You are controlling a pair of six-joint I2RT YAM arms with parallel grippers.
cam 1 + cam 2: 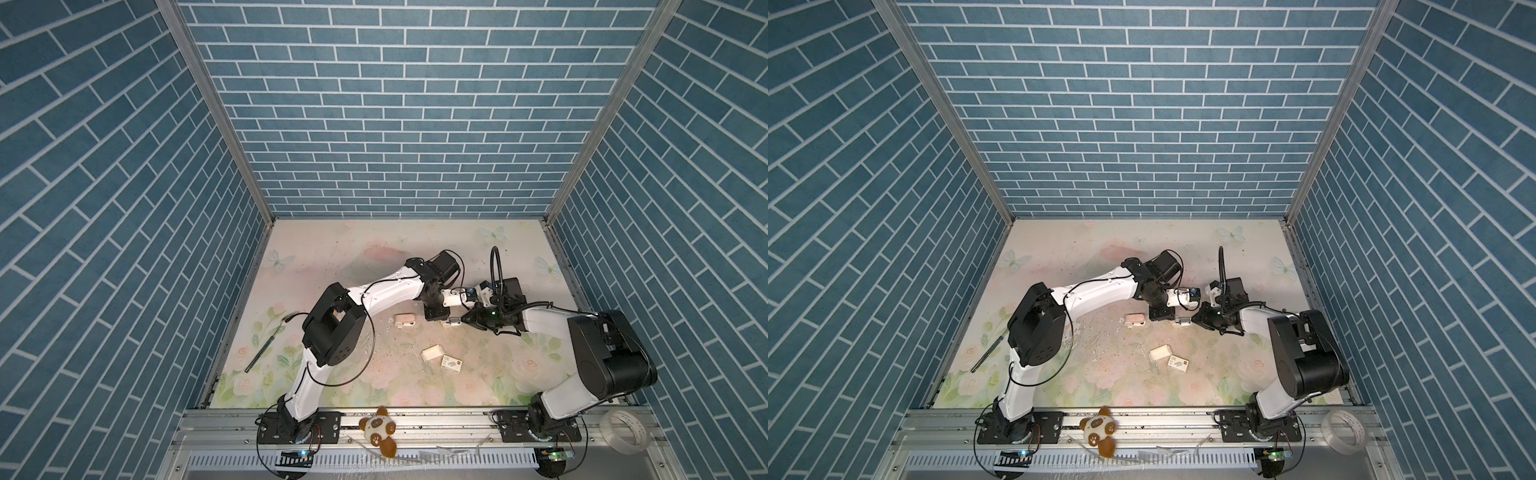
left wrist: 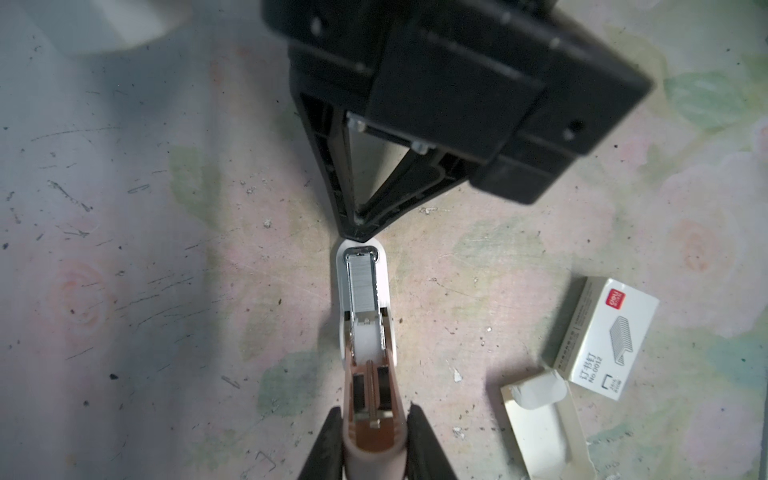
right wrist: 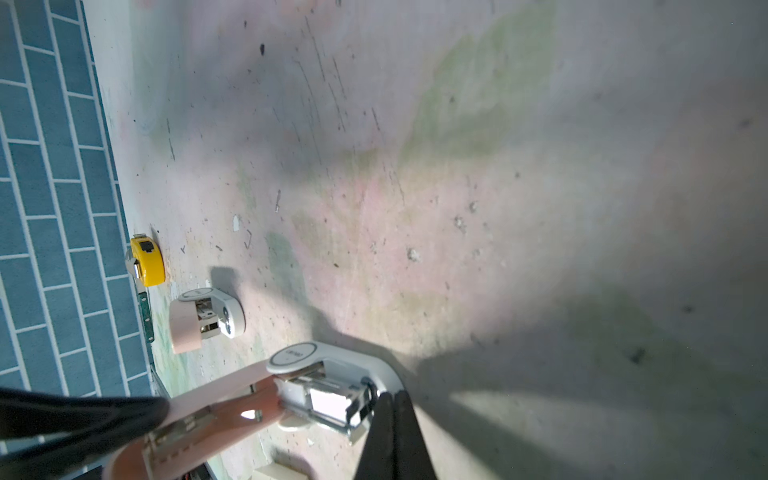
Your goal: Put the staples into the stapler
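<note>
Presently: stapler [image 2: 384,291], lid open, right of centre on the worktop [image 1: 332,266] in both top views. Staples [image 2: 360,286]: silvery strip lying in the stapler's channel. Left hand [image 2: 374,451]: clamped on the pink lid. Right hand [image 2: 359,231]: fingers pinched together, tips at the stapler's front end. White sleeve [image 2: 606,336] and tray [image 2: 540,428]: side by side, near the stapler, apart from it.

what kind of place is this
Likely a robot test cell: a left arm and right arm bolted to a metal rail, brick-print walls boxing in a floral tabletop, and a stapler with its staple box.
</note>
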